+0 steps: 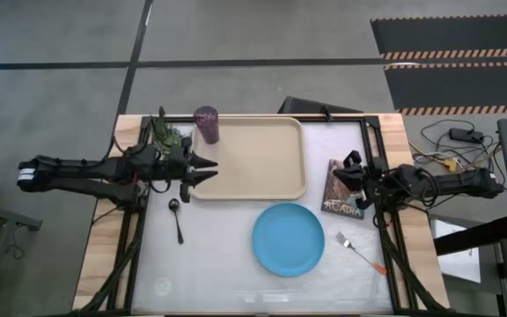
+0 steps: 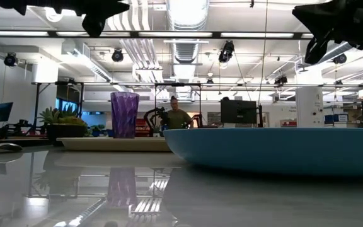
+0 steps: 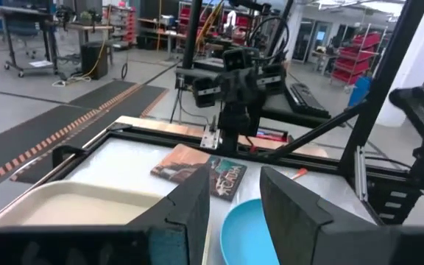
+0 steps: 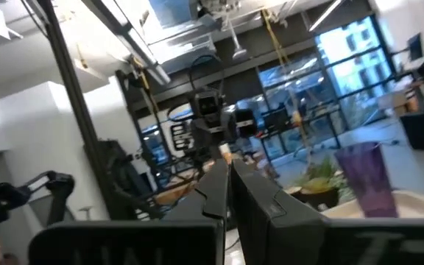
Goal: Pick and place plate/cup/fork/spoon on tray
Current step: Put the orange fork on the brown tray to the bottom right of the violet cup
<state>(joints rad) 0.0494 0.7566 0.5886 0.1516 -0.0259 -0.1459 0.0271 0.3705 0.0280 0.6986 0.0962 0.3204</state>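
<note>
Sky-blue plate (image 1: 289,239), purple cup (image 1: 207,124), cream tray (image 1: 249,158), orange-handled fork (image 1: 361,253).

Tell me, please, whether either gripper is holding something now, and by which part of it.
Nothing is held. The left gripper hangs open over the tray's left edge; the right gripper is shut and empty above the book.

So there's a dark-covered book (image 1: 341,188) lying flat on the white table (image 1: 227,273), near its right edge. Way across from the book, at the table's far left corner, sits a small green potted plant (image 1: 166,134). Off the table past the book, a tangle of cables (image 1: 443,151) lies on the floor. A person (image 2: 177,116) is in the room behind the table.
</note>
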